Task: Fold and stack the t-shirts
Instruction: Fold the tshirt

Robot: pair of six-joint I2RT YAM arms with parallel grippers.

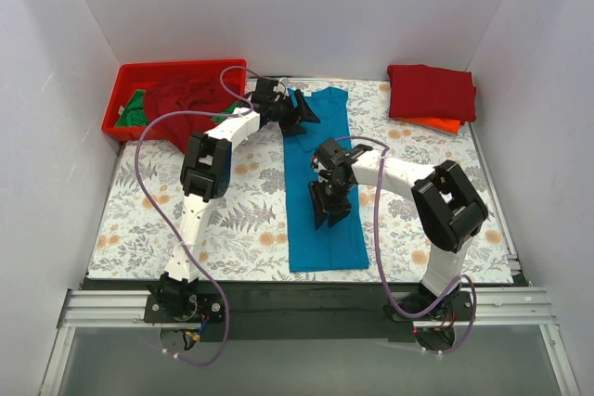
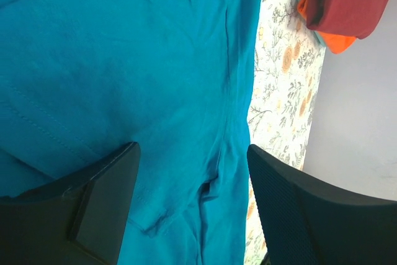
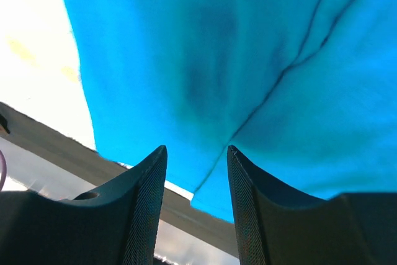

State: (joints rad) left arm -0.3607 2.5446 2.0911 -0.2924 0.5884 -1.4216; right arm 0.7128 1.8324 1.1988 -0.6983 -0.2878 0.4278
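Lying as a long narrow strip down the middle of the flower-printed table cover (image 1: 232,220), the bright teal-blue cloth t-shirt (image 1: 325,243) looks already folded lengthwise and, I judge, is laid flat for a crosswise fold. The left gripper (image 1: 299,114) hovers over its collar end at 12 o'clock, fingers spread, grasping nothing. The right gripper (image 1: 330,209) hangs above mid-strip, fingers narrowly parted, also empty. Counted: one teal shirt. Three look finished at 2 o'clock, a folded dark red shirt (image 1: 432,92) on folded orange and pale mint-green shirts. Two wait crumpled at 10 o'clock, a dark red shirt (image 1: 181,99) and a green shirt (image 1: 136,108), in one rigid red plastic tray (image 1: 176,66).
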